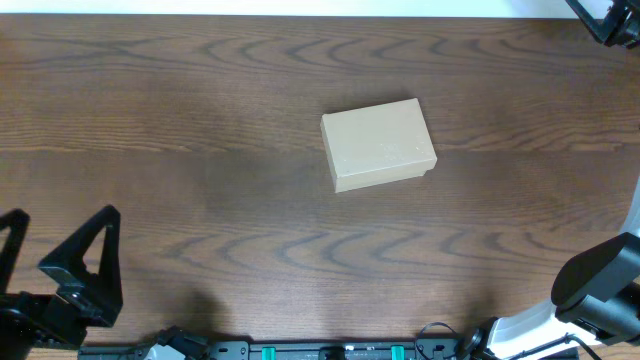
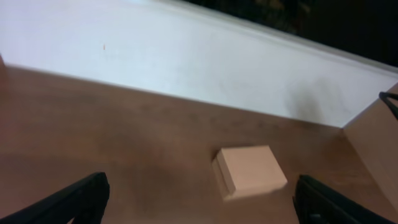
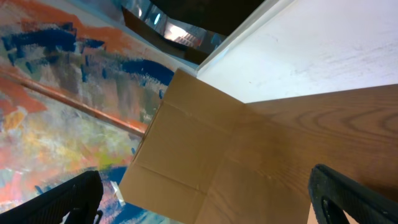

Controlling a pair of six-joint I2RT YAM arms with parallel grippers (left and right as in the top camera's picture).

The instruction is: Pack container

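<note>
The container point(image 1: 378, 144) is a small plain tan cardboard box lying flat in the middle of the wooden table with its flap lid shut. It also shows in the left wrist view point(image 2: 250, 170). My left gripper point(image 1: 58, 255) is open and empty at the front left corner, well away from the box; its fingers frame the left wrist view point(image 2: 202, 208). My right gripper point(image 3: 208, 205) is open and empty; in the overhead view its arm point(image 1: 598, 282) shows at the front right edge and part of the gripper at the back right corner. A bit of the container shows at the bottom right of the right wrist view.
A large flat sheet of brown cardboard point(image 3: 180, 149) lies off the table's right side, over a colourfully painted surface point(image 3: 50, 93). A white wall point(image 2: 186, 62) runs behind the table. Part of my black right gripper shows at the back right corner.
</note>
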